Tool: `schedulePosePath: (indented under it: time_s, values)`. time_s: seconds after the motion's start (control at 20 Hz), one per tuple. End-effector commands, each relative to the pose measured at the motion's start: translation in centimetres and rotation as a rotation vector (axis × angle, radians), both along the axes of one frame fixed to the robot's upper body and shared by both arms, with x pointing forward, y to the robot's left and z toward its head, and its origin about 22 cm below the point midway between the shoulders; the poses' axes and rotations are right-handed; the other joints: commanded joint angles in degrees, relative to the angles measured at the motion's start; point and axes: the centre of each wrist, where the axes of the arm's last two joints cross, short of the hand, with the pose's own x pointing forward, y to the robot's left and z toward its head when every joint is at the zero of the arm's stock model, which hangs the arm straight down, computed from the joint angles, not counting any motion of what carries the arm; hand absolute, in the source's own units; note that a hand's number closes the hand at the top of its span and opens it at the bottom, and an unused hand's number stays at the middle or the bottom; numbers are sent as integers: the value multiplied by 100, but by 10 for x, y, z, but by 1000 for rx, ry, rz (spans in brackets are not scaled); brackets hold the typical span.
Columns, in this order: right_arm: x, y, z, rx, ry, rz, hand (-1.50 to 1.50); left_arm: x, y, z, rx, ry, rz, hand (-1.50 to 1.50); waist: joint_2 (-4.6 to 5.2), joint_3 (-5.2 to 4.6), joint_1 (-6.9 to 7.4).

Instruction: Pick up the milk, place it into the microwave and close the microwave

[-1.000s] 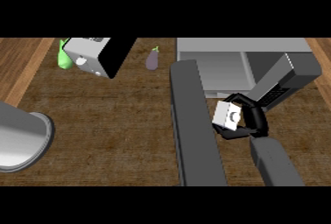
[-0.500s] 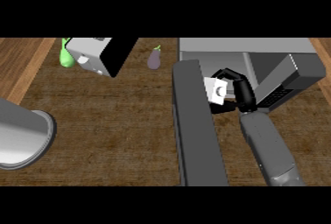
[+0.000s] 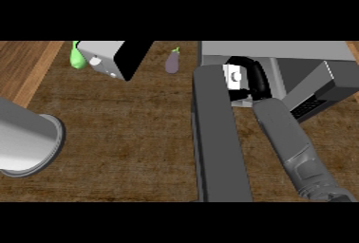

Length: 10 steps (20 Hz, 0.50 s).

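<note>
Right hand (image 3: 254,78) at the mouth of the microwave (image 3: 280,53), black fingers curled round the milk carton (image 3: 235,77) and hiding most of it. Only a small white face of the carton on show, with a white round cap on it, turned toward the view's left. Carton off the worktop (image 3: 133,133), held at the front edge of the microwave's cavity, just right of the open door (image 3: 219,142). Long axis of the carton not fully readable under the fingers; the visible face taller than wide in the view, so roughly along the near-to-far line of the worktop, slightly tilted. Which end is its top: cannot tell.

Grey right forearm (image 3: 291,142) running from the lower right edge up and left to the hand, beside the door and roughly parallel to it. Door itself a long dark slab swung out toward the viewer, reaching from the microwave down to the lower edge.

Left hand in no part of the view.

Far left, a toaster (image 3: 112,57) with a black side panel, a green vegetable (image 3: 76,57) just beside it, tip pointing away. Between toaster and microwave, a purple eggplant (image 3: 172,61) lying apart, stem away from the viewer. At the left edge, a large grey metal pot (image 3: 28,142), only partly in view.
</note>
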Motion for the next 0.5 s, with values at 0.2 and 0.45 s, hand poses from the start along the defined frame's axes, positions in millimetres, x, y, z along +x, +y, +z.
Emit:
schedulePosePath:
  time_s: [0.2, 0.45]
  values:
    - [15, -23, 15, -36, -26, -101, 150, 7, -3, -8, -25, -30, -37, -150, 94, 6, 204]
    - [21, -4, 25, -138, -151, -252, 150, 16, -6, -2, 0, -26, -26, -150, 142, 9, 260]
